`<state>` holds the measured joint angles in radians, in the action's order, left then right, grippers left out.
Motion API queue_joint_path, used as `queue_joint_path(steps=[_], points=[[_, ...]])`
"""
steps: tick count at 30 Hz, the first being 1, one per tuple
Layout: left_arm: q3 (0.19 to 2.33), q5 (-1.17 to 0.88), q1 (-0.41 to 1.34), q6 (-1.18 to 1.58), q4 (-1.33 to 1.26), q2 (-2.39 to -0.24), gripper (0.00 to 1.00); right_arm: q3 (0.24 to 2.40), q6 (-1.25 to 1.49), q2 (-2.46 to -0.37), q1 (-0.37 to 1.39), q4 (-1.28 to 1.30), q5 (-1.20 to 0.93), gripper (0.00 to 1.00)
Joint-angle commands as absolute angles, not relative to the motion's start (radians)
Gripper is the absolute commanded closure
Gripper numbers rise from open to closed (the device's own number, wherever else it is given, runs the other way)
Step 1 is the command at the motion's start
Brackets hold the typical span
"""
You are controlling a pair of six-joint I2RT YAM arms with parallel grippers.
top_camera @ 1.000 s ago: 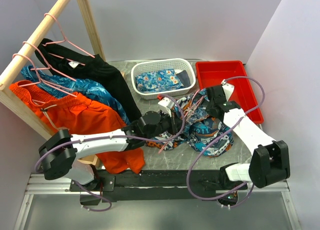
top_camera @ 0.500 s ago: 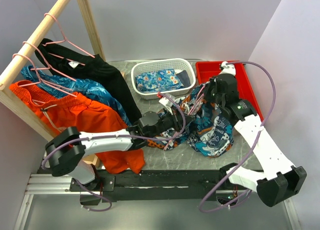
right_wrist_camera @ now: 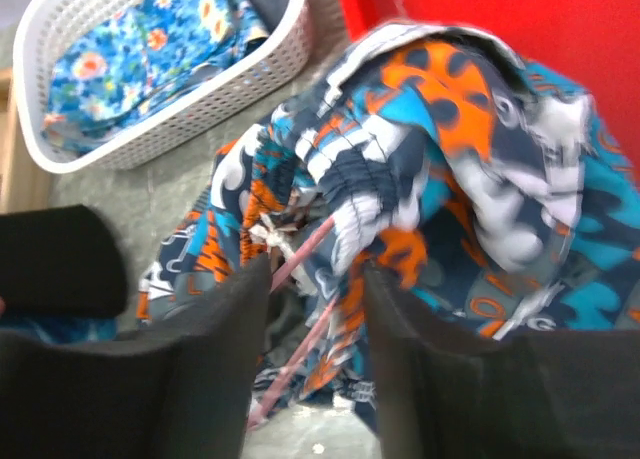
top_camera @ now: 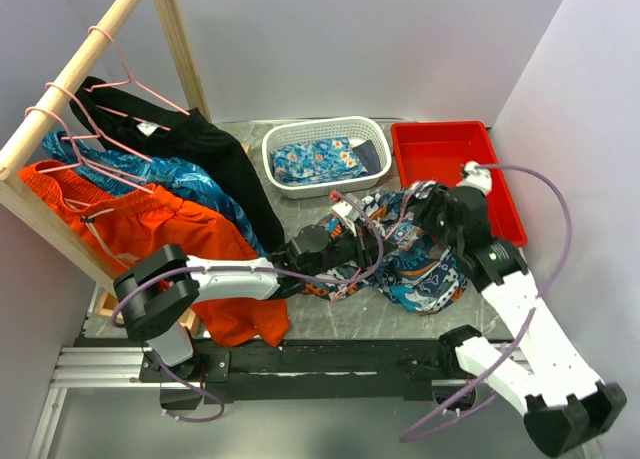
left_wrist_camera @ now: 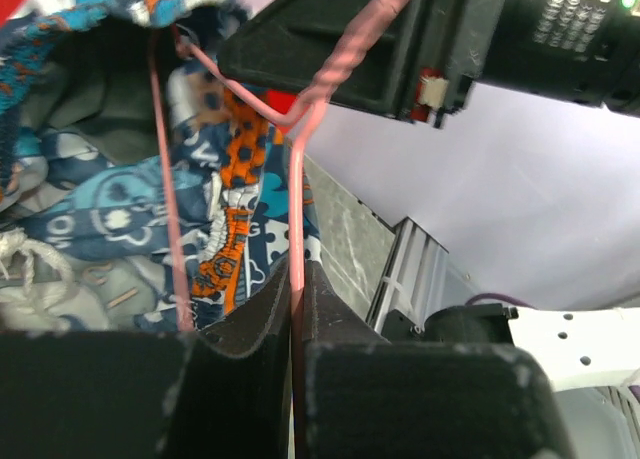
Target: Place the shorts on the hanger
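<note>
The shorts [top_camera: 420, 257], patched in orange, teal, navy and white, lie bunched on the grey table right of centre. In the left wrist view my left gripper [left_wrist_camera: 297, 269] is shut on the thin pink wire of the hanger [left_wrist_camera: 296, 189], which runs up into the shorts [left_wrist_camera: 110, 219]. From above, the left gripper [top_camera: 352, 241] sits over the middle of the shorts. My right gripper [right_wrist_camera: 316, 271] hovers over the shorts [right_wrist_camera: 450, 169] with its jaws apart, and a stretch of hanger wire [right_wrist_camera: 300, 251] shows in the gap. That gripper [top_camera: 432, 211] is above the shorts' far side.
A white basket [top_camera: 370, 134] holding blue floral cloth stands behind the shorts, with a red tray [top_camera: 450, 154] to its right. At the left, the wooden rack [top_camera: 75, 79] carries black, blue leafy and orange garments [top_camera: 170, 234] on pink hangers [top_camera: 120, 79].
The right gripper raised a fold of the shorts, then opened, letting the fabric go. The left gripper edged right, still clamped on the hanger.
</note>
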<state>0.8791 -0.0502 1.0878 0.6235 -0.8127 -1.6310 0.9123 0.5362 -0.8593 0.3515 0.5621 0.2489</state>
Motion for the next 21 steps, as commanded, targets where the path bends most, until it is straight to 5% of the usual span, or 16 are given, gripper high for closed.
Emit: queue_joint_path(steps=[1,7,21], points=[[0.922,-0.075,1.069,0.6,-1.074,-1.66,0.99,0.879,0.662,-0.74,0.356,0.678,0.16,0.34],[0.931,-0.081,1.069,0.614,-1.103,-1.703,0.99,0.945,0.782,-0.699,0.331,0.716,0.149,0.16],[0.945,-0.049,1.074,0.588,-1.088,-1.753,0.99,1.054,0.916,-0.921,-0.244,0.701,-0.297,0.18]])
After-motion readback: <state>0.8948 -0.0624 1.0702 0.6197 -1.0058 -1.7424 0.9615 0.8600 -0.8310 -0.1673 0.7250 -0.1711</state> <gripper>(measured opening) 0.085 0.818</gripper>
